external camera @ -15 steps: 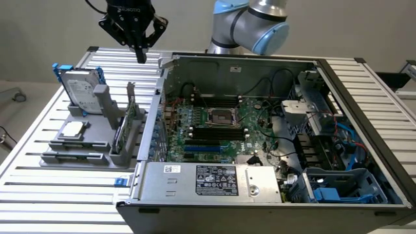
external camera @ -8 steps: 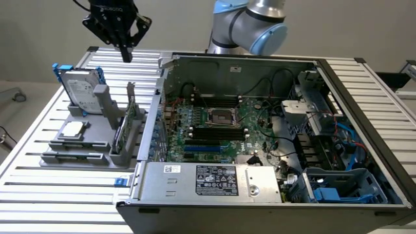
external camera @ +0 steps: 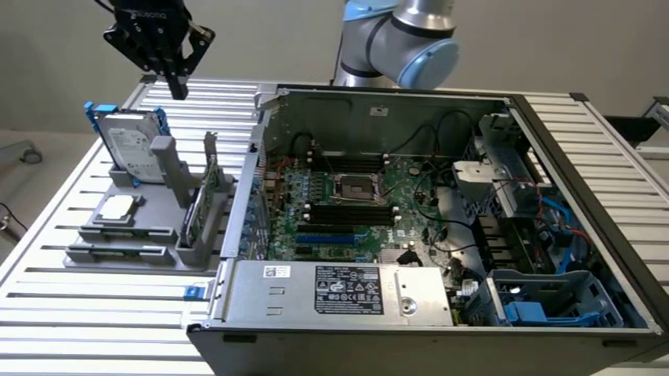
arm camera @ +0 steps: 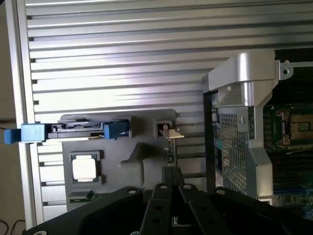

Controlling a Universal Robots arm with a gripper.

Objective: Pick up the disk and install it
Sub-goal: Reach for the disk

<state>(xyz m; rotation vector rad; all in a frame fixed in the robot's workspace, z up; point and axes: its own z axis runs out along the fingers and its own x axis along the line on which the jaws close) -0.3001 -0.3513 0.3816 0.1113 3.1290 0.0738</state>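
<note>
Blue-framed and silver-grey, the disk (external camera: 133,145) stands on edge in the grey holder (external camera: 193,251) on the slatted metal desk (external camera: 63,305). It is on the exterior view's left of the open computer case (external camera: 377,110), and a small square chip (external camera: 117,206) lies flat in the same holder, nearer the camera. Above the far end of the holder hangs the black claw (external camera: 178,90), its fingers pressed together on nothing, well apart from the disk and touching neither it nor the holder
</note>
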